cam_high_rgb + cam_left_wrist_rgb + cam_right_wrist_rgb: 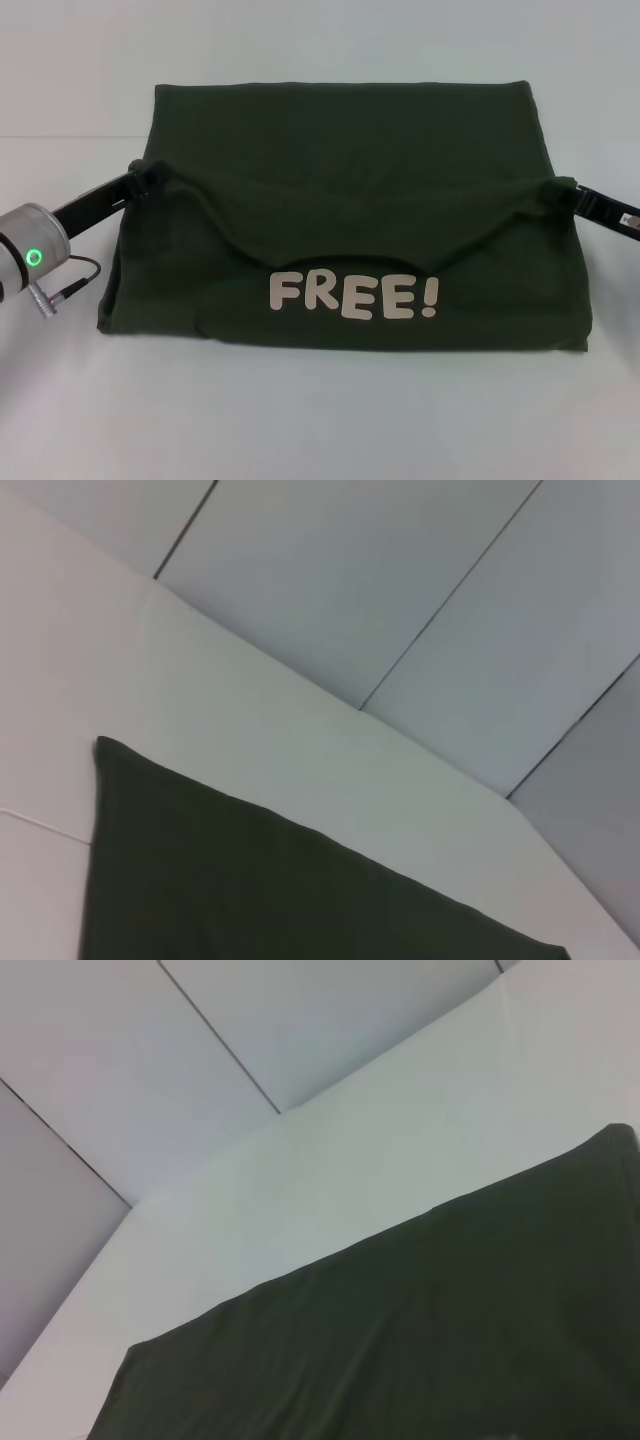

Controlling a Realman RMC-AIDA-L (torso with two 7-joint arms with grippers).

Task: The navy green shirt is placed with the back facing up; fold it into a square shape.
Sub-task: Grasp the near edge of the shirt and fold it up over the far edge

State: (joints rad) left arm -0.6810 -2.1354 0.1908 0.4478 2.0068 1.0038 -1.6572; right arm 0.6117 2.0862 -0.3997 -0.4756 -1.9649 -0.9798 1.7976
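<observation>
Mid-fold: left pincer (143,178) and right pincer (562,190) apparently pinched shirt (340,140) corners; next I'd lower both onto it, release.

A plain white table (320,420) carries a dark green shirt (340,150), spread between the left gripper (140,180) and the right gripper (560,192), with bare tabletop showing beyond each of them and around the cloth.
</observation>
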